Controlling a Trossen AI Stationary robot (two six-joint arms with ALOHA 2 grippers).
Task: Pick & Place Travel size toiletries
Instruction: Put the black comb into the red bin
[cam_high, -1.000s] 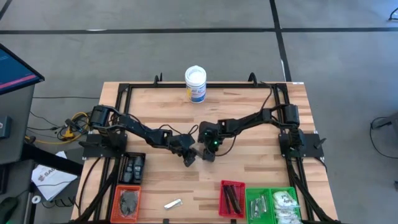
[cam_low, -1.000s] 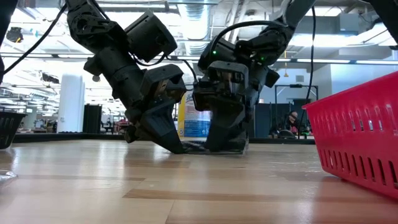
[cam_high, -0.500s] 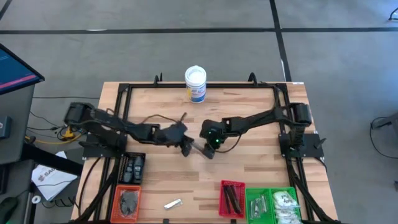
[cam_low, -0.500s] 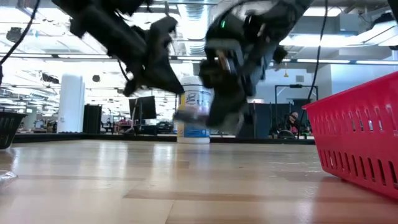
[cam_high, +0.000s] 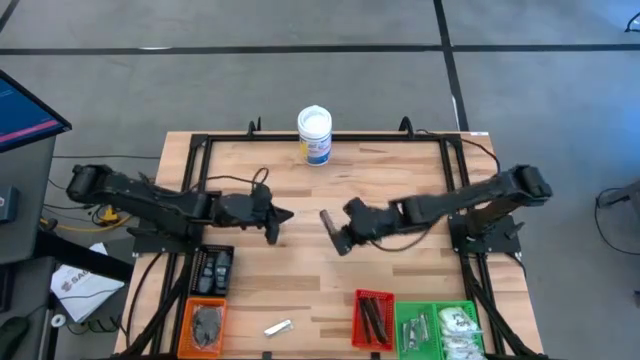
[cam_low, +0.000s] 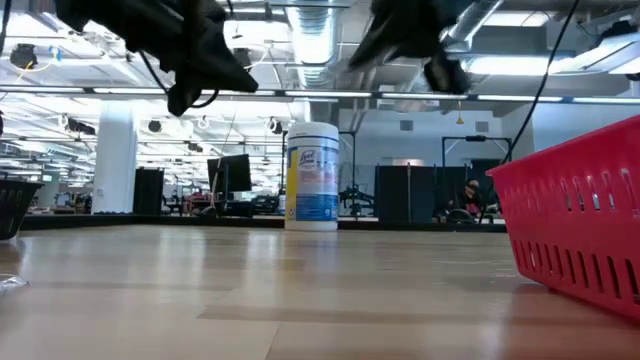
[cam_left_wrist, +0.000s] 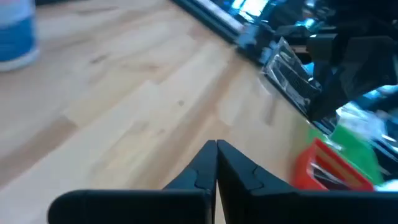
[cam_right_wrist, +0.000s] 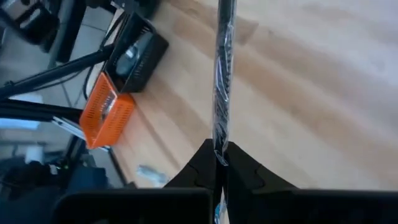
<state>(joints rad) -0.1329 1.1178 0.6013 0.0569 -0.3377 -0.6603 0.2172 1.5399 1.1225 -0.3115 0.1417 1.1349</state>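
Note:
My right gripper (cam_high: 338, 228) hangs above the middle of the table, shut on a slim black stick in a clear wrapper (cam_right_wrist: 224, 62), one of the travel size toiletries. The stick reaches out ahead of the fingers toward the table's left. My left gripper (cam_left_wrist: 216, 149) is shut and empty; in the high view it (cam_high: 284, 216) hangs above the table's left half, apart from the stick. A silvery sachet (cam_high: 278, 326) lies flat near the table's front edge. More black sticks lie in the red tray (cam_high: 373, 318). My right gripper pinches the wrapped stick by one end (cam_right_wrist: 219, 148) between its two fingers. The fingers slant downward from the table's right side and lie along the stick, which runs straight out beyond their tips. The stick is lifted clear of the table.
A white tub with a blue label (cam_high: 314, 135) stands at the far edge. Along the front edge sit an orange tray (cam_high: 207, 322), a black tray (cam_high: 212, 268), the red tray (cam_low: 580, 220) and green trays (cam_high: 440, 328). Bare wood lies between the arms.
Both grippers have risen from the middle of the table, where they stood close together at the stick. The left one has drawn back toward the left edge. The right one has moved up and slightly rightward, turning its wrist, and the stick is now lifted clear.

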